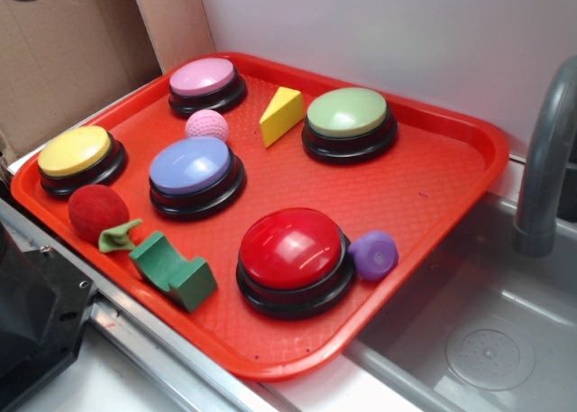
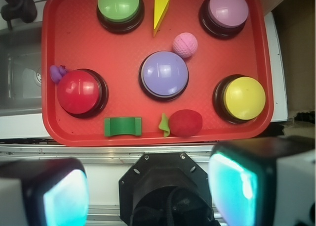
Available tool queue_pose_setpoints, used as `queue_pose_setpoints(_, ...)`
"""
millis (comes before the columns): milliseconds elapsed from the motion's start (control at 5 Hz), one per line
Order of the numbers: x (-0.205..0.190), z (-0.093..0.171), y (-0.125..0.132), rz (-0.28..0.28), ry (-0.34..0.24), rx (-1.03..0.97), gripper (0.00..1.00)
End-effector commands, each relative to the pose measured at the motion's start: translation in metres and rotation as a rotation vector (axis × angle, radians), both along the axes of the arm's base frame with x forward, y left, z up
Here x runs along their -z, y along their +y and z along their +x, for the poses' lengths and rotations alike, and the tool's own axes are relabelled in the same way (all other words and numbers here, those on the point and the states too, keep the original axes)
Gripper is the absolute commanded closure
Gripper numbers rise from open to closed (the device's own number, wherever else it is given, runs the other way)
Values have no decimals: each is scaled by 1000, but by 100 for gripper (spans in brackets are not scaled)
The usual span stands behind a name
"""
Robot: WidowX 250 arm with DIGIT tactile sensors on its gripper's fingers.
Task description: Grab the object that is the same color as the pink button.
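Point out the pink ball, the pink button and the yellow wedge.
pink ball [image 1: 207, 124], exterior view, dimpled top.
pink button [image 1: 204, 77], exterior view, dome centre.
yellow wedge [image 2: 160, 11], wrist view, flat face.

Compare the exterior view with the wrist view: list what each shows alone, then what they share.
Exterior only: the grey faucet and cardboard behind the tray.
Wrist only: the open gripper, hanging off the tray's near edge, nothing between its pads.
Both: the red tray with five buttons, and the small pink ball between the pink button and the lavender-blue button.
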State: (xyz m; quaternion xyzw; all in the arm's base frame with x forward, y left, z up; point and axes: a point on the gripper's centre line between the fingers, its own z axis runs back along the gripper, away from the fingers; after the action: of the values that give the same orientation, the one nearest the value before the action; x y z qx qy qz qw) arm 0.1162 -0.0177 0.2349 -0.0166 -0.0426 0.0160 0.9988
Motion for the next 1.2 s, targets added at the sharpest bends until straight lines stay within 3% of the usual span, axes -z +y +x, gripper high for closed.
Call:
queue_pose_setpoints(0, 0, 0, 0, 0, 0, 0, 0)
queue_pose_setpoints(400, 27, 35, 17, -61, 19, -181, 0)
queue_pose_setpoints(600, 60, 62, 39, -72, -63, -421, 0)
queue_pose_setpoints(800, 86, 86, 56, -105, -79, -591, 0)
queue_pose_setpoints(1000, 106, 108, 69, -65, -138, -710, 0)
